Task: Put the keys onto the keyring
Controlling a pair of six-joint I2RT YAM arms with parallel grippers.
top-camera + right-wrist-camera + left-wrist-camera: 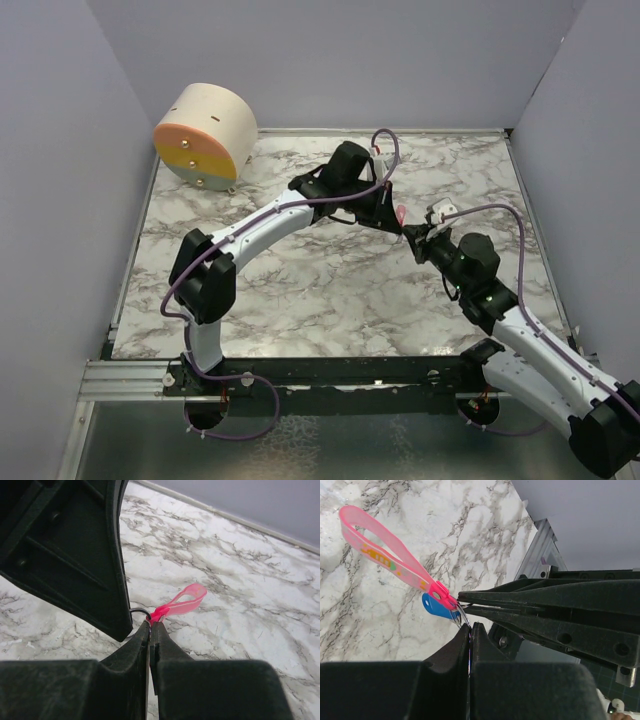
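Presently | left end effector (pixel 470 628): pinched shut on keyring (pixel 440 609), right at its tips | right end effector (pixel 150 626): pinched on pink strap (pixel 385 555), touching keyring | advice: steady keyring, thread slowly.

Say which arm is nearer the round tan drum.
Left. The left arm passes just right of the drum; the right arm lies farther right, across the table.

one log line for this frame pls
left claw: shut on keyring | right claw: shut on pink strap | blue tag: beside strap end | claws: tip to tip above table
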